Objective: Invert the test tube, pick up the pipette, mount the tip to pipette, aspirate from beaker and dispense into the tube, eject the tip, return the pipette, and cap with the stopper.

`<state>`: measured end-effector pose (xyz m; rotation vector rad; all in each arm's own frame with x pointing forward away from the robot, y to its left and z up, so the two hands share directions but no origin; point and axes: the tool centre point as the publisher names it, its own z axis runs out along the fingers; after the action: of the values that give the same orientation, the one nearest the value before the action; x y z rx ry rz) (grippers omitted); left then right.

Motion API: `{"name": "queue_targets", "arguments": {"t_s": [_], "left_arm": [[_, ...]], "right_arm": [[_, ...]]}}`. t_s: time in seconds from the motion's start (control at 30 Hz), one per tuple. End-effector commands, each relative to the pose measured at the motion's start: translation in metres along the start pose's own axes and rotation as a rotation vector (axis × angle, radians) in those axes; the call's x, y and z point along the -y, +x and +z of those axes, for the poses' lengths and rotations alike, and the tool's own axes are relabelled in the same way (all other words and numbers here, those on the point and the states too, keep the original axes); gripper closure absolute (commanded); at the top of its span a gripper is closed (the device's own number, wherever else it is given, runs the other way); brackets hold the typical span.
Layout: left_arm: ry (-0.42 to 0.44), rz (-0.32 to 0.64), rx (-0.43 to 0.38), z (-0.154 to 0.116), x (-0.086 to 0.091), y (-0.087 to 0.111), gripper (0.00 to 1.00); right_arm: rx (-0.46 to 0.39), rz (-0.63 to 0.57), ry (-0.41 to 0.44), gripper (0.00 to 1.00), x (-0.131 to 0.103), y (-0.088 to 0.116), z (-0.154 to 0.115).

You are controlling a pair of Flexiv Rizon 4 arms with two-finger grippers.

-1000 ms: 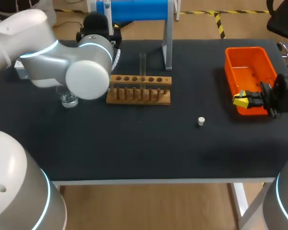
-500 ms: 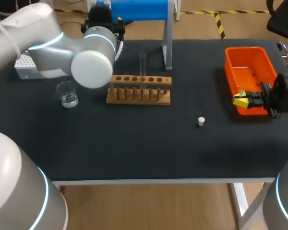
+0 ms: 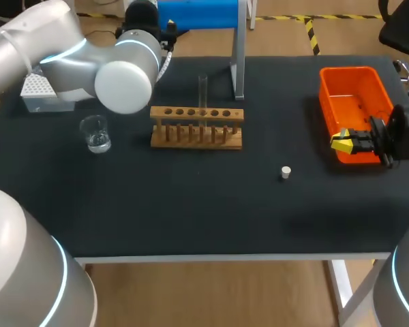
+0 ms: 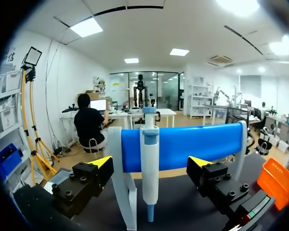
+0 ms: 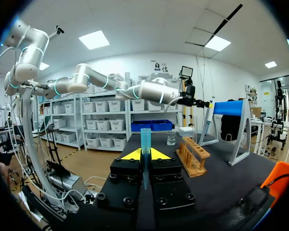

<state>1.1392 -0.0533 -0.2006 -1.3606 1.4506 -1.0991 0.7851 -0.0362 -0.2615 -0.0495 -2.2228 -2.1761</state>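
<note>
The pipette (image 4: 149,166) hangs on the blue stand (image 3: 198,13) at the table's far edge. My left gripper (image 4: 151,162) is open right in front of it, one finger on either side and neither touching. In the head view the left gripper (image 3: 148,24) sits beside the stand. A clear test tube (image 3: 203,92) stands upright in the wooden rack (image 3: 198,127). To the rack's left are a glass beaker (image 3: 95,133) and a tip box (image 3: 36,88). The white stopper (image 3: 285,172) lies on the mat. My right gripper (image 3: 343,142) is shut at the orange bin (image 3: 354,88); a thin pale-blue strip shows between its fingertips (image 5: 156,154).
The stand's metal upright (image 3: 239,61) rises just behind the rack's right end. My left arm's big elbow joint (image 3: 123,85) hangs above the mat between the beaker and the rack. The mat's front half holds only the stopper.
My left arm has swung back toward the pipette stand, uncovering the beaker and the tip box. The right arm has stayed still.
</note>
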Motion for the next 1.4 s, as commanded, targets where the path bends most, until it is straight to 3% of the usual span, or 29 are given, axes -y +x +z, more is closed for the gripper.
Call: {"name": "queue_targets", "arguments": {"t_s": [0.03, 1.4], "left_arm": [[-0.011, 0.004, -0.015, 0.011, 0.001, 0.002, 0.0], [-0.021, -0.009, -0.05, 0.04, 0.001, 0.007, 0.0]], "right_arm": [[0.0, 0.0, 0.001, 1.0, 0.0, 0.001, -0.001], [0.0, 0.0, 0.001, 1.0, 0.0, 0.001, -0.001]]}}
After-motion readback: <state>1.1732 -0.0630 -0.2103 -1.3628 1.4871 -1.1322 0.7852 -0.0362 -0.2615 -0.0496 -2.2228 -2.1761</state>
